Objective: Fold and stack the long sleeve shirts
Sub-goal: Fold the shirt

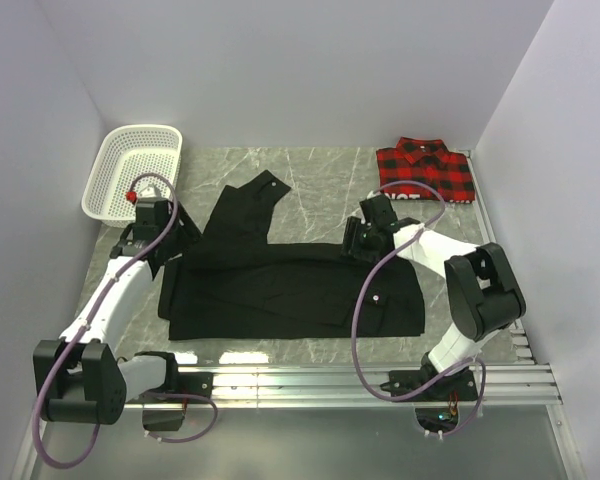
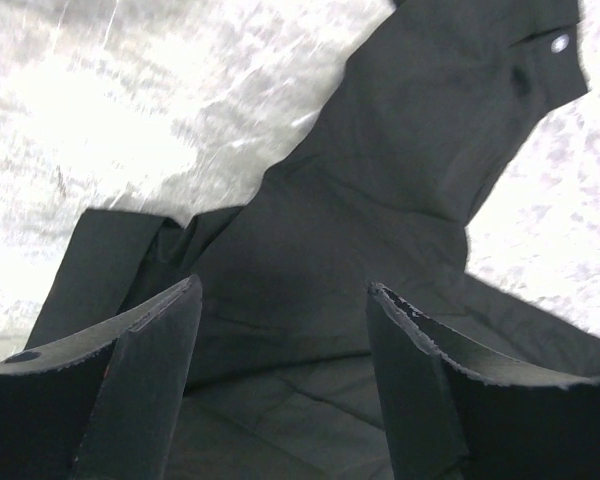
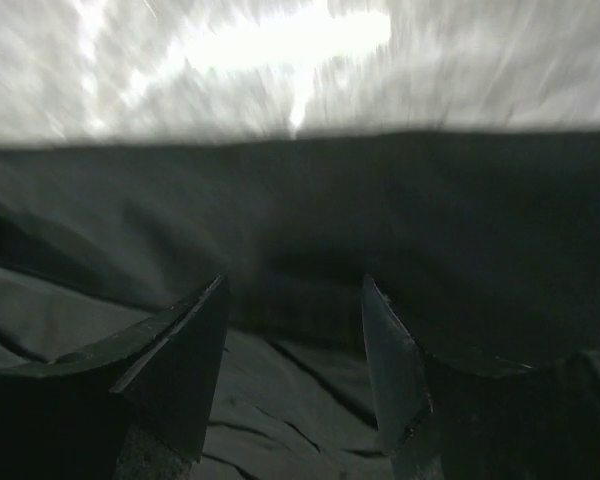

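Observation:
The black long sleeve shirt lies flat across the middle of the table, one sleeve pointing toward the back. My left gripper hovers open at the shirt's left edge; in the left wrist view its gripper has only dark cloth under the gap, nothing between the fingers. My right gripper stands open over the shirt's upper right edge, and the right wrist view shows that gripper empty above the black fabric. The red-and-black plaid shirt rests folded at the back right.
A white mesh basket stands at the back left corner. Grey walls close in the table on the left, back and right. Bare marble surface shows between the sleeve and the plaid shirt. A metal rail runs along the near edge.

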